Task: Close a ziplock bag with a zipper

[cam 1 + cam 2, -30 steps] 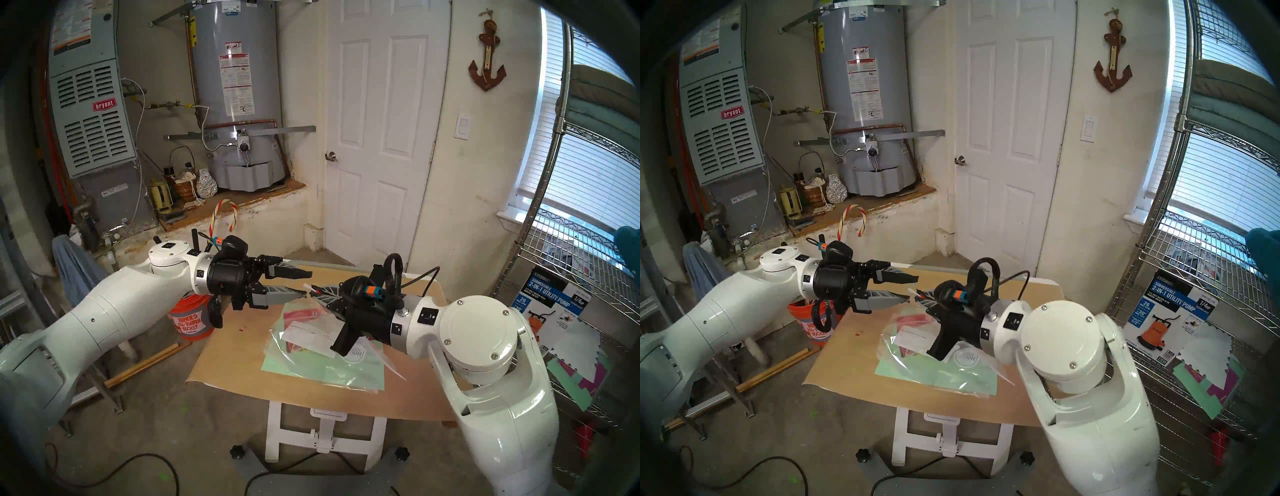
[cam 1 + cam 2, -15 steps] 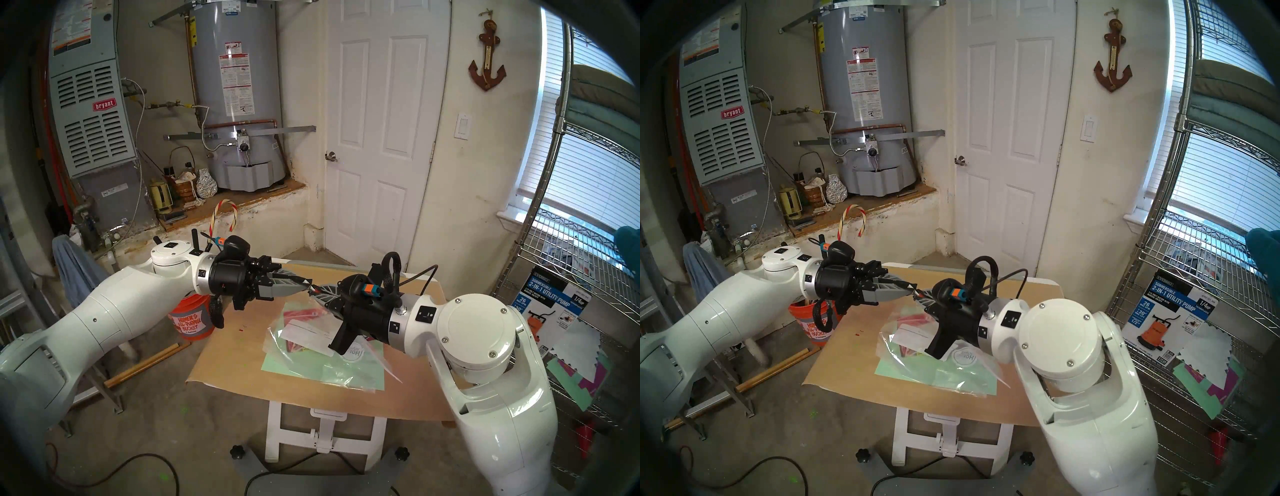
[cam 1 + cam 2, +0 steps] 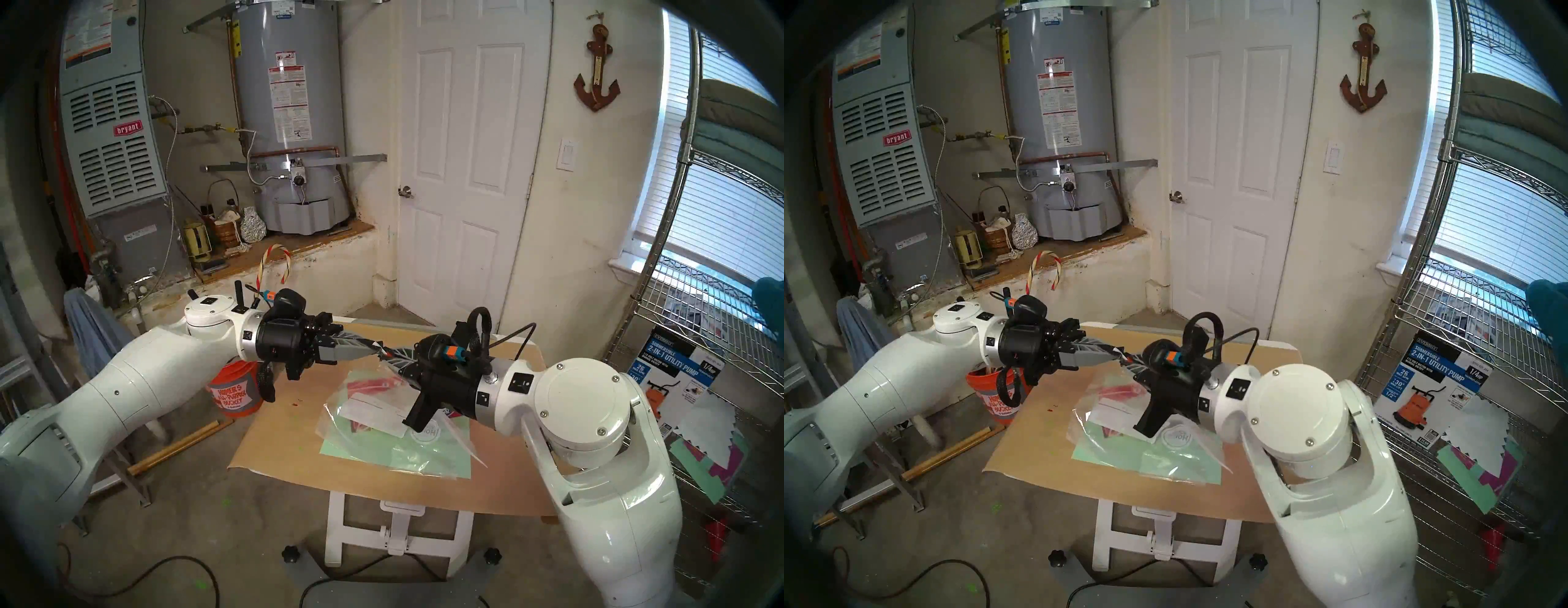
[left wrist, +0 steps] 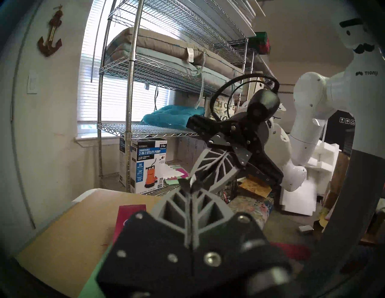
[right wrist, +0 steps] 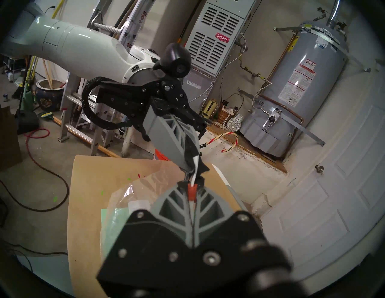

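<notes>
At the far left, a ladder [image 5: 108,68] and an orange bucket [image 3: 235,392] stand on the floor just beside the left edge of the table [image 3: 292,437]. The left arm comes in over this edge, level. The left gripper [image 3: 376,349] is closed, its two fingers pressed together on the free end of the zipper [image 5: 195,166], the white strip that sticks out past the other gripper.

The two grippers meet tip to tip in the air above the far half of the table, with almost no gap between them. The right gripper [image 3: 387,356] is also closed; in the right wrist view it pinches the zipper at the small red slider [image 5: 192,192], and the white strip runs on between its fingers.

The bag [image 3: 382,429] hangs from this held edge. Its top is lifted, and its lower part rests crumpled on a green sheet [image 3: 441,463] in the middle of the table. A red box [image 3: 373,384] shows through the plastic. The near edge of the bag lies close to the front edge of the table but inside it.

A strip along the left side of the table is bare, so there is room there. Behind the table the floor is open up to the door [image 3: 466,170]. At the right, a wire shelf [image 3: 700,339] stands near the table, and the right arm fills the space between them.
</notes>
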You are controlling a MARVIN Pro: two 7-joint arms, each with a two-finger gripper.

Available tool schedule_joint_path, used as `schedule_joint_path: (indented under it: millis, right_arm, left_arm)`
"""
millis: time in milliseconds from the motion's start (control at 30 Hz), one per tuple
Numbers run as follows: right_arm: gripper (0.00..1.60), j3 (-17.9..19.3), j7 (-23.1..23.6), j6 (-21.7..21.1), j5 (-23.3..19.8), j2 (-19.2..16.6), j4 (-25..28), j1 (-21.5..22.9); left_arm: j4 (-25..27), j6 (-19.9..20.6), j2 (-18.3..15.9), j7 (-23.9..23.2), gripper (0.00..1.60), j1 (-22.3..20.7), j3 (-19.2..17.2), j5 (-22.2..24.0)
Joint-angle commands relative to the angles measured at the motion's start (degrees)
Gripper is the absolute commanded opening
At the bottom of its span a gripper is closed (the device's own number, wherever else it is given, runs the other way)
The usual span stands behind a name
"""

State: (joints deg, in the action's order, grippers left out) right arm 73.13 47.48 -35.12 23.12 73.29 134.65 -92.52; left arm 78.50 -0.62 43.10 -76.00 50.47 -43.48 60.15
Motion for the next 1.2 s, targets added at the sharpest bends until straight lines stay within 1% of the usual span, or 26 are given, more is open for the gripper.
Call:
schedule_joint_path:
  millis: [0,100,300,433,800,1167]
  right_arm:
    - [0.0,0.09,-0.17,0.6,-0.18,0.22,0.7,0.4]
    - [0.0,0.26,-0.34,0.85,-0.23,-0.09,0.72,-0.02]
    - [0.0,0.53,-0.69,1.68,-0.18,-0.78,0.54,-0.79]
    - [0.0,0.68,-1.02,2.15,-0.13,-1.04,0.41,-0.73]
    - [0.0,2.83,-1.81,3.55,-0.46,-2.41,-0.8,-1.76]
    - [0.0,4.65,-1.78,4.72,-1.26,-3.93,-1.03,-3.22]
  left_arm:
    - [-0.04,-3.25,0.09,2.37,0.0,-0.14,-2.32,0.65]
    - [0.28,-4.45,-0.08,3.28,0.0,0.2,-2.59,0.44]
    - [0.83,-4.66,-0.38,3.97,0.0,0.47,-3.09,1.27]
    - [1.85,-4.41,-1.31,4.15,0.0,1.02,-3.31,1.73]
    - [3.41,-5.73,-3.24,5.9,0.0,2.4,-4.93,3.09]
    - [2.73,-7.45,-4.07,8.32,0.0,2.08,-6.75,3.1]
